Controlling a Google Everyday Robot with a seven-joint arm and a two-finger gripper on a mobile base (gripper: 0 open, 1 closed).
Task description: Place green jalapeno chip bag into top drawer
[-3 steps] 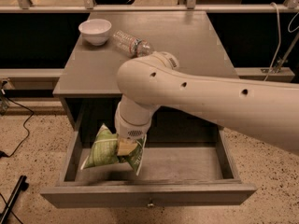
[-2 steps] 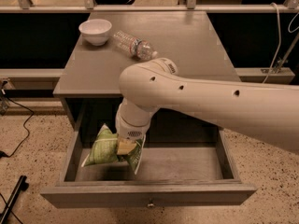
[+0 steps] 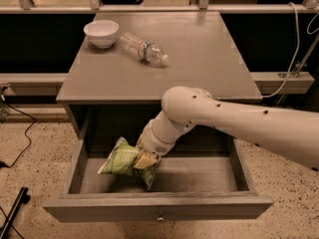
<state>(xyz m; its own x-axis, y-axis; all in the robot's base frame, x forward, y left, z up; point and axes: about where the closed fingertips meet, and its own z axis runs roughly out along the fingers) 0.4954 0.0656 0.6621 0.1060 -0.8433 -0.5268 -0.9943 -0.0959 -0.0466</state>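
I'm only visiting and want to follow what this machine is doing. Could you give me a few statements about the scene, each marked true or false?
1. The top drawer is pulled open. True.
2. The claw is down inside the drawer, gripping the green jalapeno chip bag. True.
3. The water bottle stands upright. False: it lies on its side on the tabletop.
4. The white bowl sits in the drawer. False: it is on the tabletop, beside the bottle.
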